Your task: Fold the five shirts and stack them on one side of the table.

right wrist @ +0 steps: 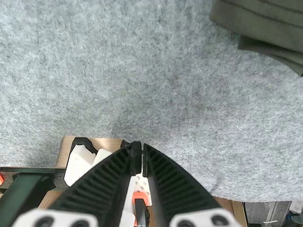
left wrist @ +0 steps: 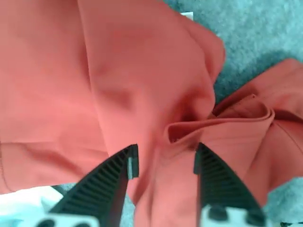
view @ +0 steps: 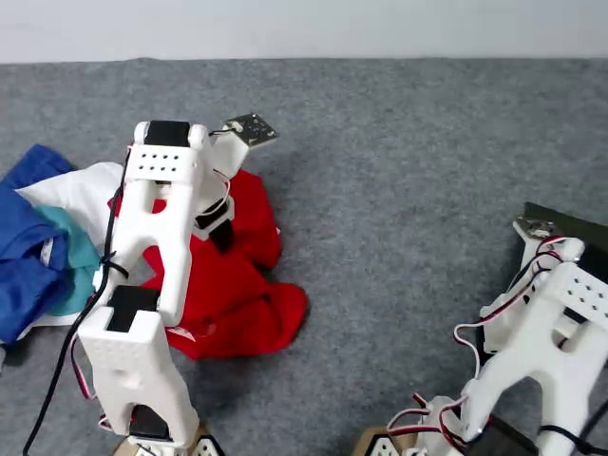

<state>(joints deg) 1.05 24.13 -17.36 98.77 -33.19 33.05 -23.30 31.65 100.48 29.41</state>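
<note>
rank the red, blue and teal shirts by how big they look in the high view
1. red shirt
2. blue shirt, cut off at the picture's edge
3. teal shirt, partly hidden

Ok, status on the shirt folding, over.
Left claw open, straddling a fold of the crumpled red shirt. Right claw shut over grey mat. Unfolded shirts heaped alongside.

Grey felt mat over wooden tabletop

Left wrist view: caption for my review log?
Open end effector poised over a raised fold in the crumpled red shirt.
</note>
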